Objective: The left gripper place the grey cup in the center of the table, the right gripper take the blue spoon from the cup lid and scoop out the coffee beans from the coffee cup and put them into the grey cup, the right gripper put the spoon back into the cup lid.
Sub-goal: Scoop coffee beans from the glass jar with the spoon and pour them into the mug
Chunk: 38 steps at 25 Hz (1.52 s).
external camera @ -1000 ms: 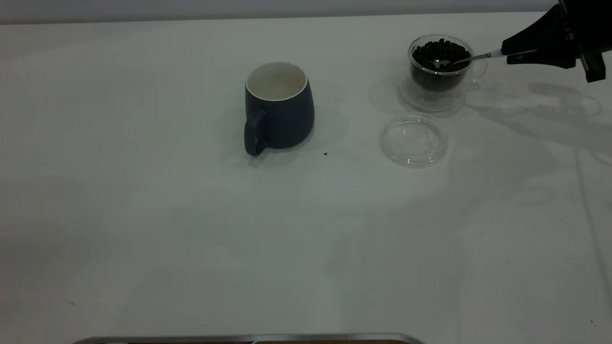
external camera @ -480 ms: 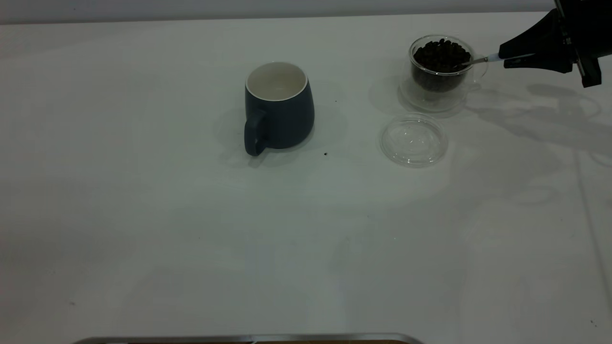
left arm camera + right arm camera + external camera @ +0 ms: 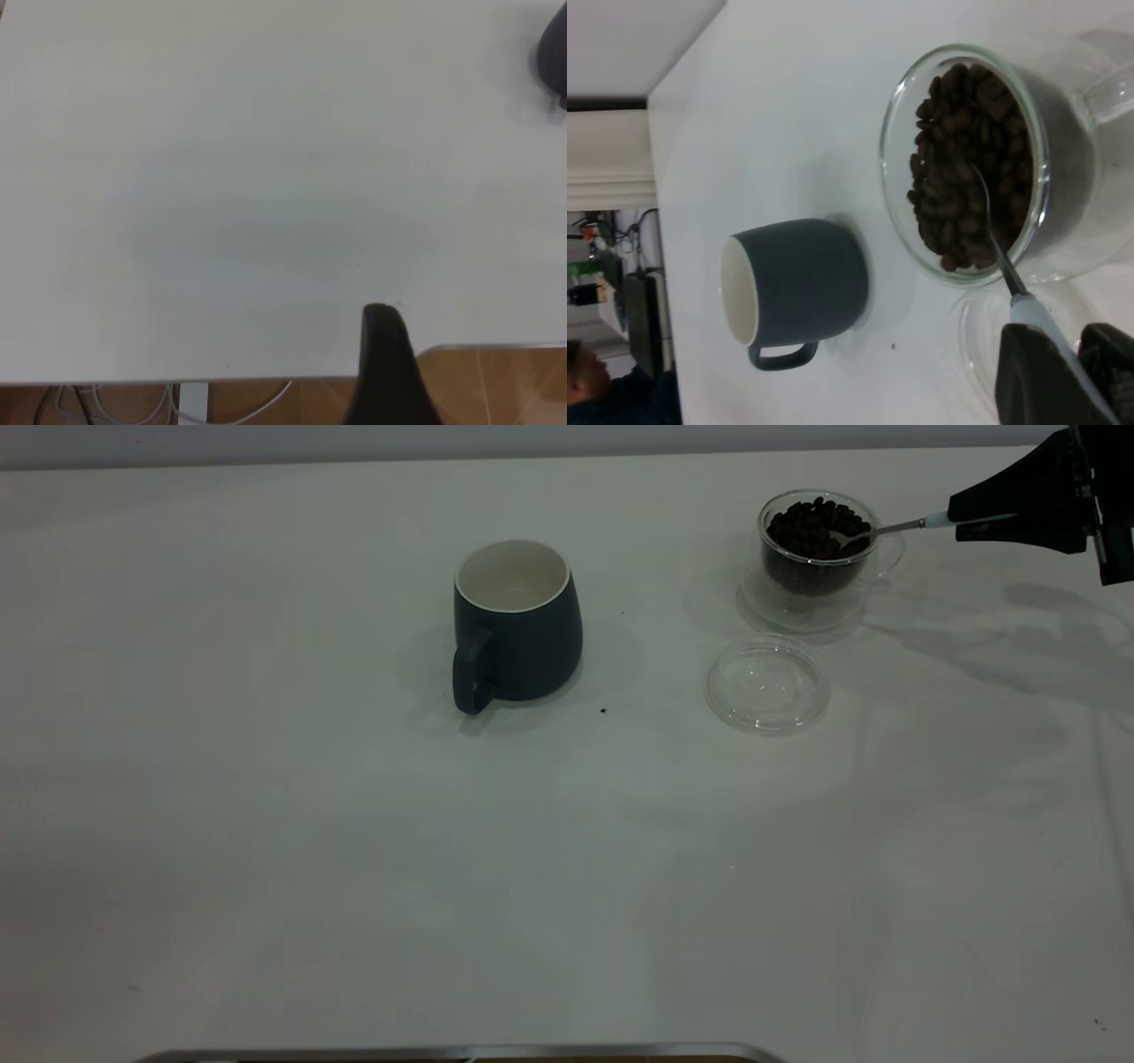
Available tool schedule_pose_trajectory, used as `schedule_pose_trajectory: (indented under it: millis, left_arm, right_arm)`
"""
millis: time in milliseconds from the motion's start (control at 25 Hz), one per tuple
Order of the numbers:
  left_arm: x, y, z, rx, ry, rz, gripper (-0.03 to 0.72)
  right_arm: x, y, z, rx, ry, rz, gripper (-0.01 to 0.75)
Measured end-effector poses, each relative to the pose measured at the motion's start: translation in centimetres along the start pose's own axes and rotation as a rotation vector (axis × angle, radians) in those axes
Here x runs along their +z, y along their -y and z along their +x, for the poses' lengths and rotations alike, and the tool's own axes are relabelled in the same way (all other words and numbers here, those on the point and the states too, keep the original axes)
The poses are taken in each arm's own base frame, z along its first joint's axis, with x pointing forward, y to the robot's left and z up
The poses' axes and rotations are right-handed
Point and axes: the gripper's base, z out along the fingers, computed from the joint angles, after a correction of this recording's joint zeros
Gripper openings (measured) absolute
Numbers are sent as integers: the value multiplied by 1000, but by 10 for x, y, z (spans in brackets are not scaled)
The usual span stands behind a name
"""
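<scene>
Spoon (image 3: 873,530) handle is clamped in the right pincer (image 3: 961,525) at the table's (image 3: 354,868) far right; its bowl rests among the beans (image 3: 811,527) in the glass cup (image 3: 815,558). Just in front of that cup lies the lid (image 3: 767,684), bare. Well to their left, near the table's middle, the grey cup (image 3: 516,624) stands upright, handle toward the camera. Left pincer (image 3: 383,372) hangs over the table edge; its fingers are apart

Open table (image 3: 354,868) around grey cup (image 3: 516,627)
</scene>
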Motion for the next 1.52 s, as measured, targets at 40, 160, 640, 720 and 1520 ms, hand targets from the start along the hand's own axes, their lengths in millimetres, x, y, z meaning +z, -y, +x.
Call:
schedule_pose_trajectory:
  millis: [40,160,640,720,1520]
  left_arm:
    - [0,0,0,0,0,0,567]
    - [0,0,0,-1,0,0,567]
    - [0,0,0,-1,0,0,567]
    - [0,0,0,-1,0,0,567]
    - [0,0,0,0,0,0,567]
  right_arm:
    - [-1,0,0,3,0,-6,104]
    - [-5,2,-1,13,2,-21,104]
    - [-17,1,-2,53,8,-105,104]
    - [-17,0,-3,58,13,-114,104]
    - [44,-44,20,26,-128,-152,104]
